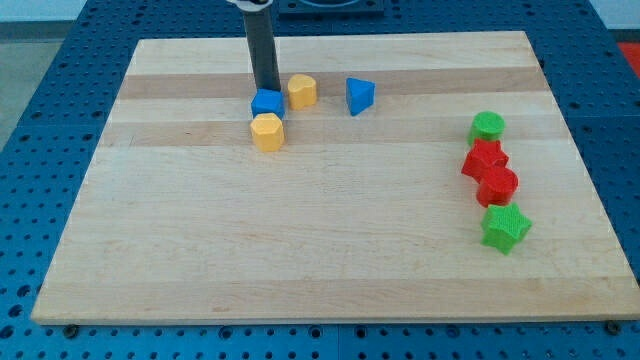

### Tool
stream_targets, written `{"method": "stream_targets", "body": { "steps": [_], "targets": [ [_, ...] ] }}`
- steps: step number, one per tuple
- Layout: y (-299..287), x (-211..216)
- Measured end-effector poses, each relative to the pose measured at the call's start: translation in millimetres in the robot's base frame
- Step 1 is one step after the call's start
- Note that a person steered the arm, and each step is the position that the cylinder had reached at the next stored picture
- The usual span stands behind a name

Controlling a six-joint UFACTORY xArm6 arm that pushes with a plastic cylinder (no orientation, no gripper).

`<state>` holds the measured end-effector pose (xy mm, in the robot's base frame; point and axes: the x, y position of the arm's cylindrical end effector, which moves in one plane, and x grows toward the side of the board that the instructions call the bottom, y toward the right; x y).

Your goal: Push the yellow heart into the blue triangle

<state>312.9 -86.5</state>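
The yellow heart [302,91] lies near the view's top, left of centre. The blue triangle [360,95] sits a short gap to its right, not touching it. My tip [266,90] rests just to the left of the yellow heart, right at the top edge of a blue cube [267,103]. A yellow hexagon [267,131] lies directly below the blue cube, touching it.
At the view's right a column of blocks runs downward: a green round block [488,127], a red star-like block [484,160], a red round block [498,185] and a green star [505,228]. The wooden board [300,250] lies on a blue pegboard.
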Motion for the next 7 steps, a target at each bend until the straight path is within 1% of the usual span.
{"method": "stream_targets", "body": {
  "steps": [3,4,5,6,7],
  "targets": [
    [63,0],
    [72,0],
    [64,9],
    [36,37],
    [31,76]
  ]
}}
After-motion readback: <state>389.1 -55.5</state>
